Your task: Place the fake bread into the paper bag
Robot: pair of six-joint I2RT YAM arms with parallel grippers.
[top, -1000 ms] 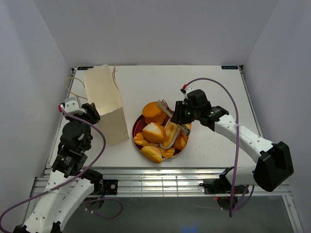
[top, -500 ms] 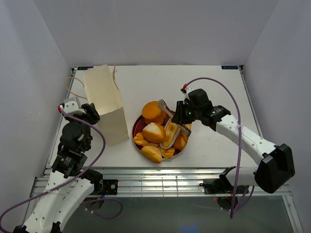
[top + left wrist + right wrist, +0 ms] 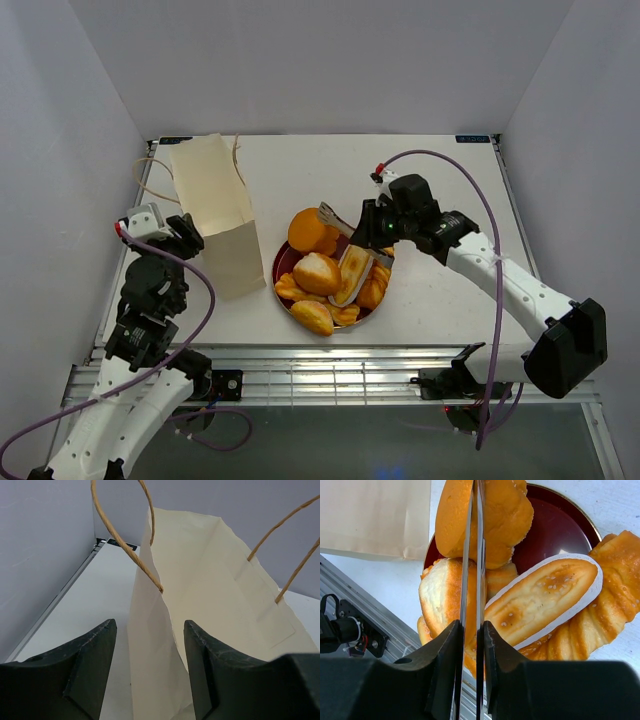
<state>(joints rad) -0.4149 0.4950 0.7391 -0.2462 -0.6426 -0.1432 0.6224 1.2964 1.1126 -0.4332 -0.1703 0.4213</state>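
The fake bread is piled on a dark red plate (image 3: 281, 262): a cream-edged long loaf (image 3: 352, 275), oval rolls and a braid. My right gripper (image 3: 372, 232) is shut on thin metal tongs (image 3: 338, 221), and the tong blades pinch a round golden bun (image 3: 308, 230) just above the plate's far left side. The right wrist view shows the blades (image 3: 468, 555) running up to the bun (image 3: 500, 515) from the gripper (image 3: 472, 630). The pale beige paper bag (image 3: 215, 215) stands left of the plate. My left gripper (image 3: 185, 235) is open, with the bag's near wall edge (image 3: 150, 645) between its fingers.
The bag's tan string handles (image 3: 125, 545) arch over its open mouth. White walls close in the table on the left, back and right. The metal rail of the table's near edge (image 3: 330, 365) runs below the plate.
My right gripper has moved slightly left and toward the back, carrying the round bun in the tongs a little toward the bag. The left arm has barely moved.
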